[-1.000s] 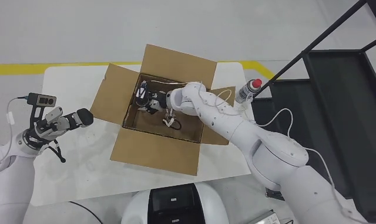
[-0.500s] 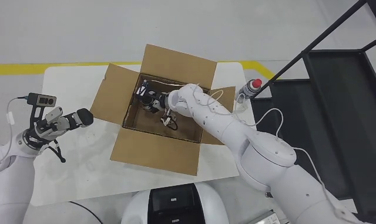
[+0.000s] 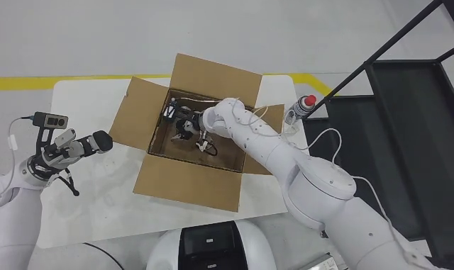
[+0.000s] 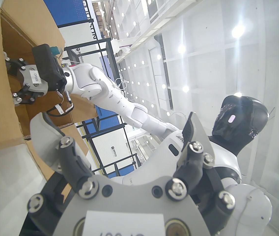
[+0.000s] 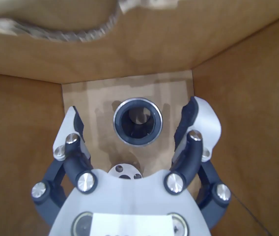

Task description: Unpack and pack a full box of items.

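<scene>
An open cardboard box (image 3: 191, 181) stands in the middle of the white table (image 3: 92, 206). My right gripper (image 3: 179, 125) is down inside it. In the right wrist view the right gripper (image 5: 133, 105) is open, its fingertips on either side of a dark round cup (image 5: 137, 121) with a metal rim, and not touching it. The cup stands upright on the box floor (image 5: 100, 94). My left gripper (image 3: 100, 141) hangs open and empty over the table left of the box. The left wrist view has the left gripper (image 4: 117, 133) facing the box (image 4: 19, 25) and the right gripper (image 4: 10, 81).
A bottle with a red cap (image 3: 301, 108) stands at the table's right edge beside a box flap. A black metal frame (image 3: 397, 79) rises right of the table. The box walls (image 5: 240, 87) close in around the right gripper. Bare table lies left of and in front of the box.
The right arm has shifted slightly inside the box, its gripper staying near the left wall. The left arm has not moved.
</scene>
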`<action>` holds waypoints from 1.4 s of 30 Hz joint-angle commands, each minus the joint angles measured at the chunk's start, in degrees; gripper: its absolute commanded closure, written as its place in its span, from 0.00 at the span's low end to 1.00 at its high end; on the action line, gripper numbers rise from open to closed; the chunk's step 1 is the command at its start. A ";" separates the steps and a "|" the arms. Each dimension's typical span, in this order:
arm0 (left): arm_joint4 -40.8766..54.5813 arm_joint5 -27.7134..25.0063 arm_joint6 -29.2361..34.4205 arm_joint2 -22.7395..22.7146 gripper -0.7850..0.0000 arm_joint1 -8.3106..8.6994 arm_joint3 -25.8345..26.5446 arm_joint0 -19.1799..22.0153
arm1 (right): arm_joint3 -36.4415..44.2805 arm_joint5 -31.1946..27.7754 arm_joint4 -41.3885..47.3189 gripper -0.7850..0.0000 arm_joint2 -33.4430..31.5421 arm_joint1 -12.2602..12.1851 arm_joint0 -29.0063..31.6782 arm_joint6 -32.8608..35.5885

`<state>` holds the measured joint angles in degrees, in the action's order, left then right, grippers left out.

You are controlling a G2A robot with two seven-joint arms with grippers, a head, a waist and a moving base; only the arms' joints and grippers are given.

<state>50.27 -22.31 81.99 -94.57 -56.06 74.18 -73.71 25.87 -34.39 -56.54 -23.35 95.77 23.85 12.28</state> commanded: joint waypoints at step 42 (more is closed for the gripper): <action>0.00 0.00 0.00 0.00 0.00 0.00 0.00 0.00 | 83.61 -18.12 1.42 0.00 -86.72 -29.05 70.67 0.28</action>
<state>50.27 -22.31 81.99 -94.57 -56.06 74.18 -73.71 110.53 -51.87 -54.28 -108.80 66.69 93.63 15.44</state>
